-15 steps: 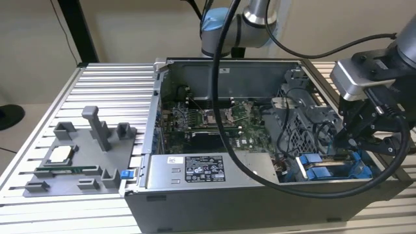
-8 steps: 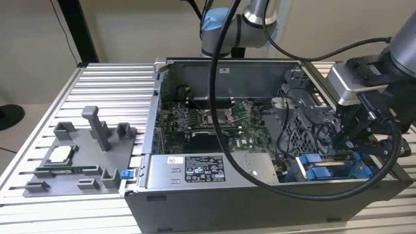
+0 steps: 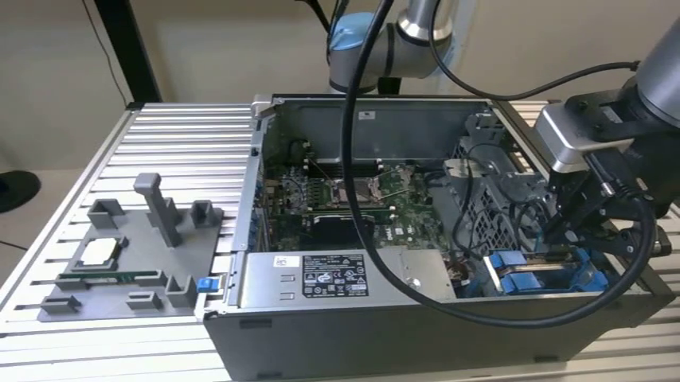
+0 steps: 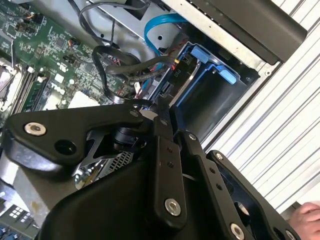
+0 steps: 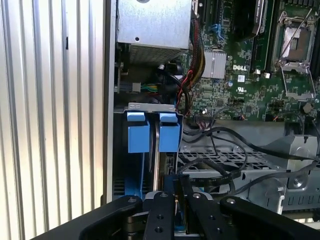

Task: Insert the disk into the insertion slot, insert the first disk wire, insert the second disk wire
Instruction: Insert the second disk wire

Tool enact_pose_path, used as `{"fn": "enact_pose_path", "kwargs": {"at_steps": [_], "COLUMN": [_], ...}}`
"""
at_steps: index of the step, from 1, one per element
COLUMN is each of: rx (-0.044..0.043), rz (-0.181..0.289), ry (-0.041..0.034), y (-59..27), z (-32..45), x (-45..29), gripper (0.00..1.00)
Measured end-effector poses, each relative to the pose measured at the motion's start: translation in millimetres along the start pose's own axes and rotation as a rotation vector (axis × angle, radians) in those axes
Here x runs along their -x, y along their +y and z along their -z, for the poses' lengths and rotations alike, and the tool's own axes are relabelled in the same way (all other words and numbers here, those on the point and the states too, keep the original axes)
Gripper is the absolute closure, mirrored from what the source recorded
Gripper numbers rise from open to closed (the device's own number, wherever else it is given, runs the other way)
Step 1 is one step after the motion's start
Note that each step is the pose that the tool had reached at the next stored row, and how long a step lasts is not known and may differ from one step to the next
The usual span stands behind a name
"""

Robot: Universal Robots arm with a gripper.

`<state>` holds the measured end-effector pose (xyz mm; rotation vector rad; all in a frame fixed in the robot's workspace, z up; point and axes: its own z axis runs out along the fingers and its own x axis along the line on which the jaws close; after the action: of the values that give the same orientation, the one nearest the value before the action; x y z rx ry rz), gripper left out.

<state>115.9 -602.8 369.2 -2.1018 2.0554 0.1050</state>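
My gripper (image 3: 566, 248) reaches down into the open computer case at the exterior view's right, over the insertion slot (image 3: 523, 277) with its blue rails. The slot's blue tabs (image 5: 138, 134) show in the first wrist view, with the thin silver edge of the disk (image 5: 156, 160) standing between them. In the second wrist view the blue frame (image 4: 210, 64) lies just beyond my fingertips. My gripper (image 4: 161, 108) looks shut on a small black wire connector held against the disk's end. The same gripper (image 5: 176, 186) has a dark block between its fingers (image 5: 159, 210).
Black cables (image 4: 125, 65) and a light blue cable (image 4: 162, 22) loop close to the fingertips. The motherboard (image 5: 250, 75) and the labelled power-supply box (image 3: 334, 277) lie inside the case. A grey fixture tray (image 3: 117, 263) rests on the slatted table. A hand (image 4: 307, 217) shows at a picture edge.
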Motion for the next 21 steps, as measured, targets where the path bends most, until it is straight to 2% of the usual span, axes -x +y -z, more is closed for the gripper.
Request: {"fn": "enact_pose_path", "kwargs": {"at_steps": [7, 13, 19, 21], "rx": [0.0000, -0.0009, -0.0001, 0.0000], "rz": [0.000, 0.000, 0.002, 0.003], "ry": [-0.0001, 0.0018, 0.0255, 0.0302], "y": [0.1, 0.3, -4.0, -4.2], "z": [-2.0, -12.9, -19.9, -21.6], "x": [0.6, 5.0, 4.9, 4.6], "gripper": [1.00, 1.00, 1.00, 1.00]}}
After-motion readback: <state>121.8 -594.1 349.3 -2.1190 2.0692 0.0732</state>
